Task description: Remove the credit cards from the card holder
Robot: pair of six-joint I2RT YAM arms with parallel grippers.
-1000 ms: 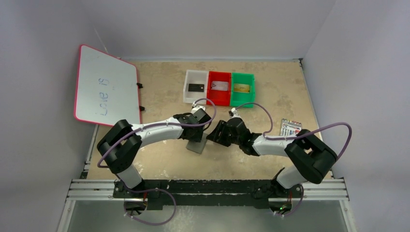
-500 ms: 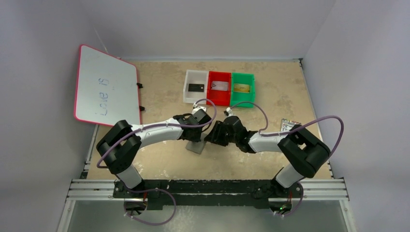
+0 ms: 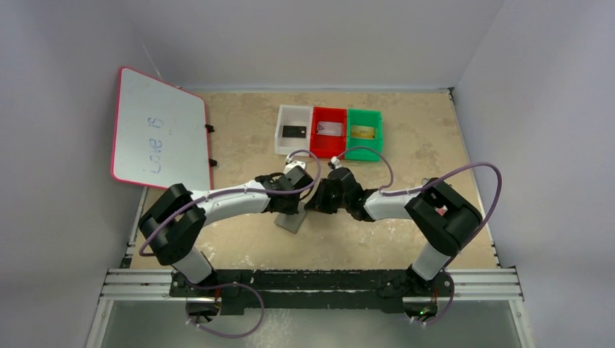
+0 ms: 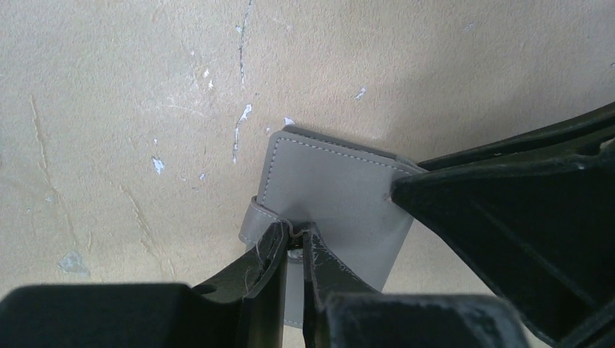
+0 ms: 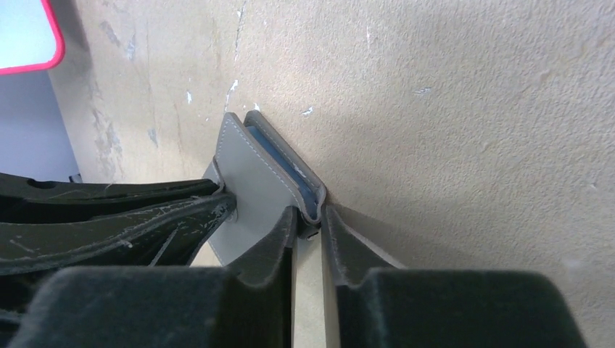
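Grey and matte, the card holder point(image 3: 292, 221) lies on the table point(image 3: 406, 130) near its middle, at 6 o'clock from the row of trays. It is slightly open: the right wrist view shows a narrow gap between its two flaps with bluish lining inside. I cannot tell if any card is inside that gap.

The left gripper point(image 4: 294, 235) comes from 9 o'clock and its fingers are pinched on the end of the holder's closing strap. The right gripper point(image 5: 308, 217) comes from 3 o'clock and is pinched on one edge of the holder, near the gap.

A second ago the right gripper stood apart from the holder, further toward 3 o'clock, and both pairs of jaws were wider. Now the right arm has moved in and both grippers have closed on the holder. I judge that the two arms are now ready to pull the flaps apart or to lift the holder, so that the pockets can be reached or checked.

At 12 o'clock three trays stand side by side, touching. The white tray point(image 3: 281, 130) holds a black card point(image 3: 293, 132), the red tray point(image 3: 330, 112) holds a silvery-grey card point(image 3: 331, 129), and the green tray point(image 3: 362, 114) holds a gold-yellow card point(image 3: 362, 133). With three cards already lying in trays, the task seems nearly done.
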